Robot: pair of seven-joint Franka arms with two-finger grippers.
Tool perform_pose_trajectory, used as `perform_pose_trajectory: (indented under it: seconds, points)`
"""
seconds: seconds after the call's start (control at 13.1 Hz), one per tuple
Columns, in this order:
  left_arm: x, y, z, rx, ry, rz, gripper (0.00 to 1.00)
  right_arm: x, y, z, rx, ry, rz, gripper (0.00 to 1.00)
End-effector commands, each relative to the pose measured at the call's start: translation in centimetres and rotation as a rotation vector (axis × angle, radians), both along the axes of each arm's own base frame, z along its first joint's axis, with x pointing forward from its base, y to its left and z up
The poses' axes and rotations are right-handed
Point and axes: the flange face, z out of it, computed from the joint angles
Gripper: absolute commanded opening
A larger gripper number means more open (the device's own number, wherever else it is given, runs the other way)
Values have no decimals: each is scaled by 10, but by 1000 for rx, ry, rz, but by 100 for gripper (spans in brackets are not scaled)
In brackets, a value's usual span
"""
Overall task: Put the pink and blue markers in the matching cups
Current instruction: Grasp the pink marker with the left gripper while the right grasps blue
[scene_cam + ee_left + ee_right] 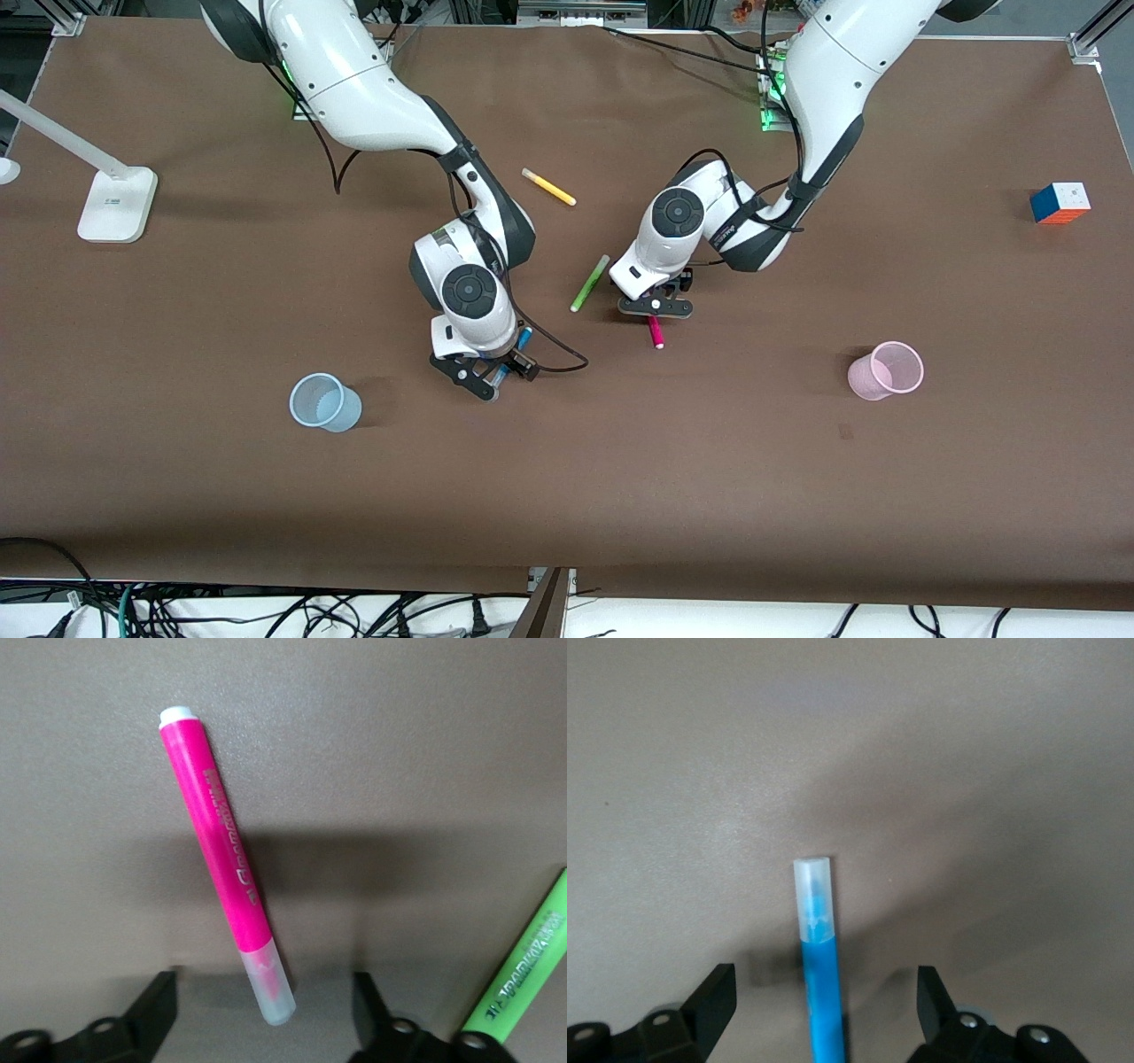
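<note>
The blue marker (524, 338) lies on the brown table between the open fingers of my right gripper (492, 372). In the right wrist view the blue marker (819, 979) runs between the two fingers (713, 1001) with gaps on both sides, pale cap pointing away. The pink marker (656, 332) lies under my left gripper (656, 310). In the left wrist view the pink marker (226, 877) has its pale cap between the open fingers (151, 1014), untouched. The pale blue cup (325, 401) stands toward the right arm's end. The pale pink cup (886, 370) stands toward the left arm's end.
A lime-green pen (590, 283) lies beside the left gripper and shows in the left wrist view (523, 974). A yellow pen (548, 187) lies farther from the camera. A colour cube (1060, 203) and a white lamp base (115, 204) sit at the table's two ends.
</note>
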Motion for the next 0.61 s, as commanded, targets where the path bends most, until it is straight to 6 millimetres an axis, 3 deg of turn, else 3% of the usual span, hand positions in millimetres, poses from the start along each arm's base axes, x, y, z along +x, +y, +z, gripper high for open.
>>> perform_pose_trajectory:
  seconds: [0.0, 0.08, 0.15, 0.23, 0.38, 0.53]
  points:
    - [5, -3, 1, 5, -23, 0, 48, 3, 3, -7, 5, -1, 42, 58]
    - [5, -4, 2, 3, -25, -1, 37, 3, 3, -7, 5, -1, 58, 27]
    - [5, -4, 2, 4, -24, -1, 33, 4, 2, -7, 5, -1, 73, 9]
    - [6, -3, 2, 3, -25, 3, 32, 4, 2, -6, 5, -2, 102, 0]
    - [8, -1, 4, 5, -23, 15, 28, 10, -5, 6, 11, -6, 116, 0]
    - [11, 2, 9, 9, -28, 20, 16, 24, -30, 30, 30, 42, 129, 0]
